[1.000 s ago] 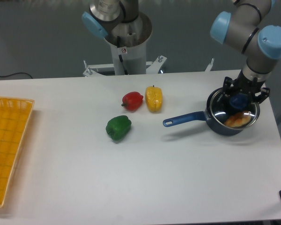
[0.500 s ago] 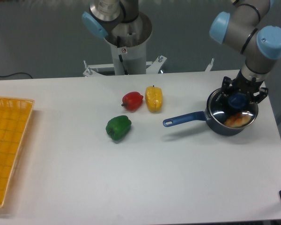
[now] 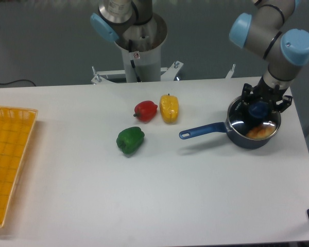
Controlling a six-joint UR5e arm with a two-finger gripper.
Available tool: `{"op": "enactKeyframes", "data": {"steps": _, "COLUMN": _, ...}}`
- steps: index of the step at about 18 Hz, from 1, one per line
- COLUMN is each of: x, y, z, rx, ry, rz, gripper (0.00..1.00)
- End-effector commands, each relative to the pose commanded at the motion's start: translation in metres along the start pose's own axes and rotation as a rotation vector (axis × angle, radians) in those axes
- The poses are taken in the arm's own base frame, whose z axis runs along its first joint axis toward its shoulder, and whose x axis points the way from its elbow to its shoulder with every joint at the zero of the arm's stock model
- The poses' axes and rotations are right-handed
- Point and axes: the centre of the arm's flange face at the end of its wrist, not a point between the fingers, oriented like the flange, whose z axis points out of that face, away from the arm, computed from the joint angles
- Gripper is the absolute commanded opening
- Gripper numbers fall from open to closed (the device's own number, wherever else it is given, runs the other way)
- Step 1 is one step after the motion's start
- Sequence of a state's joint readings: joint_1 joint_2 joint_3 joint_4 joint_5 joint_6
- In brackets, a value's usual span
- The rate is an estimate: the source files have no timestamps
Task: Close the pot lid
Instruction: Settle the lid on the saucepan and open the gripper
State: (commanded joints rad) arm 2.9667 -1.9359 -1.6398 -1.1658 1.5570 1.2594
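The dark blue pot point(image 3: 243, 139) stands at the table's right end, its long handle point(image 3: 202, 130) pointing left. The glass pot lid point(image 3: 250, 122) lies over the pot's mouth, roughly level, and I cannot tell whether it rests fully on the rim. My gripper point(image 3: 258, 108) comes down from above and is shut on the lid's dark blue knob point(image 3: 258, 109), a finger on each side. Something orange point(image 3: 261, 132) shows through the glass inside the pot.
A red pepper point(image 3: 145, 110) and a yellow pepper point(image 3: 169, 108) sit left of the pot handle, with a green pepper point(image 3: 130, 140) in front of them. A yellow basket point(image 3: 9, 159) lies at the left edge. The table's right edge is close to the right of the pot.
The gripper and the lid have shifted slightly left and back over the pot. The pot and the peppers have stayed where they were.
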Motion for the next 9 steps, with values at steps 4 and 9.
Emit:
{"op": "enactKeyframes", "data": {"steps": 4, "x": -0.0005, "y": 0.0008, "z": 0.0, "rx": 0.0, "ry": 0.0, "rz": 0.0, "gripper": 0.55}}
{"op": "enactKeyframes", "data": {"steps": 9, "x": -0.0005, "y": 0.0008, "z": 0.0, "rx": 0.0, "ry": 0.0, "rz": 0.0, "gripper": 0.61}}
